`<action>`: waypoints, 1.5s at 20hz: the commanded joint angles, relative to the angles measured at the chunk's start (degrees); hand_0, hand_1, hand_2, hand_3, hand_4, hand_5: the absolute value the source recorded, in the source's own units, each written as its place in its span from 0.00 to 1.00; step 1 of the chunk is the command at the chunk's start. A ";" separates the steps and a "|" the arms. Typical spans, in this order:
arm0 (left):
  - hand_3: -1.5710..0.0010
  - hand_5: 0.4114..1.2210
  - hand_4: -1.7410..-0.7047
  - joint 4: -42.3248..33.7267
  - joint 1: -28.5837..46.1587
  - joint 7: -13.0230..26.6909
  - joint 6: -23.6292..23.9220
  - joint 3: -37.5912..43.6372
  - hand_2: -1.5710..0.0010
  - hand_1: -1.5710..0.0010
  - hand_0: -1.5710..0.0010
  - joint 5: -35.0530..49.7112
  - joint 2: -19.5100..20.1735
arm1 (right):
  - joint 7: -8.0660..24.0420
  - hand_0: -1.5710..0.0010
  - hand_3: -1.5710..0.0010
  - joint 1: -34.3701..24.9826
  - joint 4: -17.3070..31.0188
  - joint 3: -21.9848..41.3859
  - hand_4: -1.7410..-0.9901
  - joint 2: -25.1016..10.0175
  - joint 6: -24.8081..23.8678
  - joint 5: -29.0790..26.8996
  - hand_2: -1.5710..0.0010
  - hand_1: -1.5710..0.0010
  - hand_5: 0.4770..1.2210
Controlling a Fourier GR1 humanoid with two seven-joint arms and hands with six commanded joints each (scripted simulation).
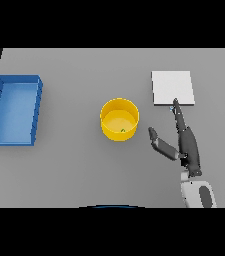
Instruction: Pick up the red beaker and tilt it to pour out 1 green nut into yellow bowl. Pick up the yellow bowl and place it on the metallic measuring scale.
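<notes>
The yellow bowl (pixel 119 119) stands upright mid-table with a small green nut (pixel 123 131) inside, apart from the metallic scale (pixel 172 88) to its right. The right hand (pixel 184 139) lies in front of the scale, fingers straight and spread, holding nothing, fingertips at the scale's near edge. A blue tray (pixel 14 110) sits far left.

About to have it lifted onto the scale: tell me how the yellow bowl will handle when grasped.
The yellow bowl looks rigid with upright walls, so it should likely hold its shape. It holds only a small green nut, so it is probably light. The nut may slide if it tilts. The right hand is open beside it.
</notes>
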 commanded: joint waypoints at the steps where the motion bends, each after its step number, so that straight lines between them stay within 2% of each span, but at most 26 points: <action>1: 0.07 1.00 0.00 1.12 1.14 0.82 0.86 2.19 0.00 0.00 0.00 3.15 0.91 | 0.20 1.00 1.00 -0.38 0.60 -0.46 0.86 -0.21 1.23 -1.61 1.00 1.00 0.20; 2: 0.06 1.00 0.00 2.03 3.20 0.36 2.10 4.20 0.00 0.00 0.00 6.48 2.41 | -0.09 1.00 1.00 -0.53 0.93 -0.34 0.88 0.15 1.52 -2.13 1.00 1.00 0.20; 3: 0.05 1.00 0.00 2.79 5.12 1.49 3.67 5.61 0.00 0.00 0.00 9.26 3.40 | -0.45 1.00 1.00 -0.91 1.14 -0.60 0.88 -0.30 1.89 -2.44 1.00 1.00 0.21; 7: 0.02 1.00 0.00 3.31 13.10 6.19 9.53 9.41 0.00 0.00 0.00 18.52 6.08 | -0.79 1.00 1.00 -0.89 0.97 -1.12 0.80 -1.49 3.53 -3.96 1.00 1.00 0.24; 8: 0.02 1.00 0.00 3.37 14.49 9.64 10.85 10.54 0.00 0.00 0.00 20.99 6.66 | -0.78 1.00 1.00 -1.32 1.38 -1.21 0.79 -1.55 3.51 -3.96 1.00 1.00 0.25; 10: 0.01 1.00 0.00 1.28 18.02 12.09 12.81 12.54 0.00 0.00 0.00 25.68 7.83 | -0.96 1.00 1.00 -1.16 1.31 -0.73 0.77 -1.50 3.34 -3.25 1.00 1.00 0.26; 12: 0.05 1.00 0.00 -2.29 22.44 13.24 14.36 13.37 0.00 0.00 0.00 29.33 8.95 | -1.83 1.00 1.00 -0.74 1.33 -0.68 0.75 -1.98 3.36 -2.80 1.00 1.00 0.28; 16: 0.13 1.00 0.00 -14.08 33.31 18.49 18.84 14.57 0.00 0.00 0.00 36.93 10.81 | -0.40 1.00 1.00 -1.15 0.79 -0.33 0.73 -2.19 3.05 -1.88 1.00 1.00 0.30; 18: 0.12 1.00 0.00 -22.39 40.18 20.26 22.63 14.54 0.00 0.00 0.00 40.10 12.48 | -2.01 1.00 1.00 -0.43 1.80 -0.62 0.72 -2.64 3.15 -1.89 1.00 1.00 0.31; 20: 0.12 1.00 0.00 -29.96 45.86 23.49 26.34 13.76 0.00 0.00 0.00 42.47 13.79 | -2.04 1.00 1.00 -0.26 1.78 -0.94 0.71 -2.92 3.20 -2.13 1.00 1.00 0.30; 25: 0.12 1.00 0.00 -41.97 53.85 28.95 32.55 11.05 0.00 0.00 0.00 46.41 15.81 | -1.09 1.00 1.00 -1.43 2.23 -0.85 0.74 -2.35 2.70 -1.85 1.00 1.00 0.28; 27: 0.12 0.82 0.00 -45.98 56.64 30.43 34.41 9.64 0.00 0.00 0.00 48.02 16.71 | -1.06 1.00 1.00 -1.38 1.91 -0.43 0.76 -1.98 3.05 -2.08 1.00 1.00 0.28; 29: 0.13 0.67 0.01 -48.85 57.93 32.05 32.90 8.49 0.00 0.00 0.00 50.64 18.35 | -0.87 1.00 1.00 -1.29 1.80 -0.20 0.76 -1.63 2.56 -1.59 1.00 1.00 0.27; 30: 0.10 0.59 0.08 -50.19 58.53 32.26 31.32 7.23 0.00 0.00 0.00 51.24 19.24 | -0.83 1.00 1.00 -1.51 1.51 -0.60 0.77 -2.18 2.80 -1.95 1.00 1.00 0.27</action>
